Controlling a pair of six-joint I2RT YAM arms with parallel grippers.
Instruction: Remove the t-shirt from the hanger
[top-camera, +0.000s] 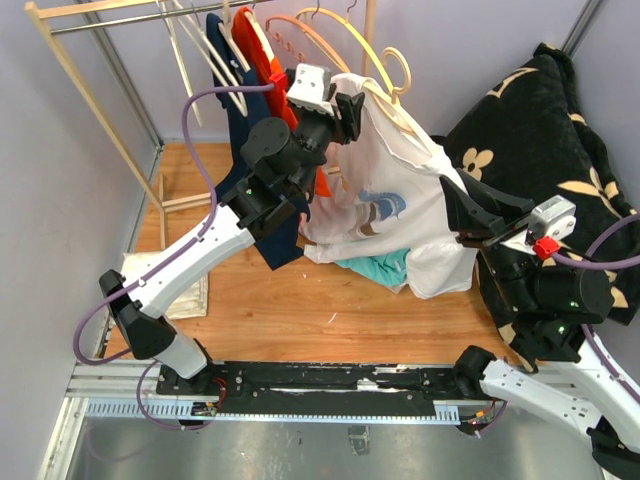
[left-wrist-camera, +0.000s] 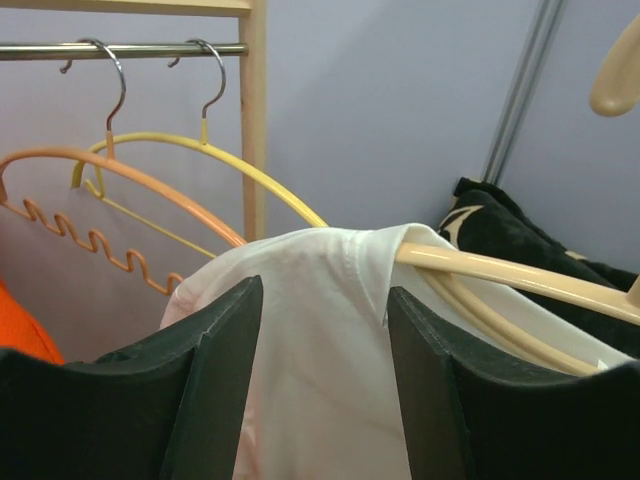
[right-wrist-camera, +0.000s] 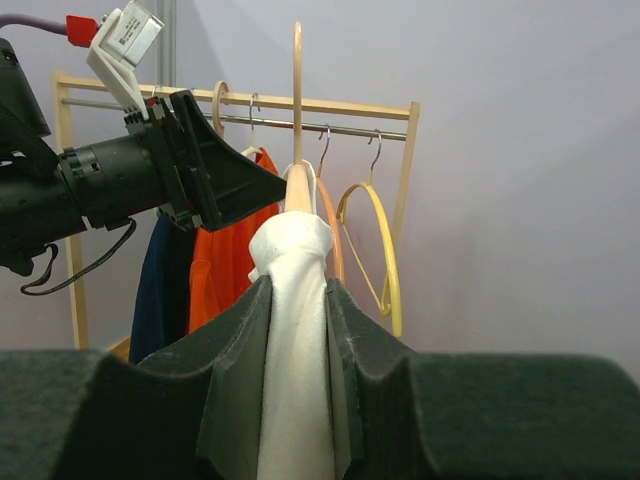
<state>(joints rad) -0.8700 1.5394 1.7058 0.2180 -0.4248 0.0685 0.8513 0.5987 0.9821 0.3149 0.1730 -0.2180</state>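
Observation:
The white t-shirt (top-camera: 390, 200) with a blue print hangs on a cream hanger (top-camera: 398, 68), held in the air in front of the rack. My left gripper (top-camera: 352, 115) stands at the shirt's left shoulder. Its jaws are apart, one on each side of the white cloth (left-wrist-camera: 320, 340), beside the hanger's arm (left-wrist-camera: 520, 275). My right gripper (top-camera: 462, 215) is at the other shoulder. In the right wrist view its jaws (right-wrist-camera: 298, 285) pinch the white cloth (right-wrist-camera: 295, 350) wrapped over the hanger's end (right-wrist-camera: 298, 120).
The wooden clothes rack (top-camera: 130, 15) at the back left holds a navy garment (top-camera: 235, 100), an orange garment (top-camera: 262, 60) and empty orange (left-wrist-camera: 150, 185) and yellow (left-wrist-camera: 260, 175) hangers. A black floral blanket (top-camera: 540, 110) is on the right. A teal garment (top-camera: 375, 265) lies below the shirt.

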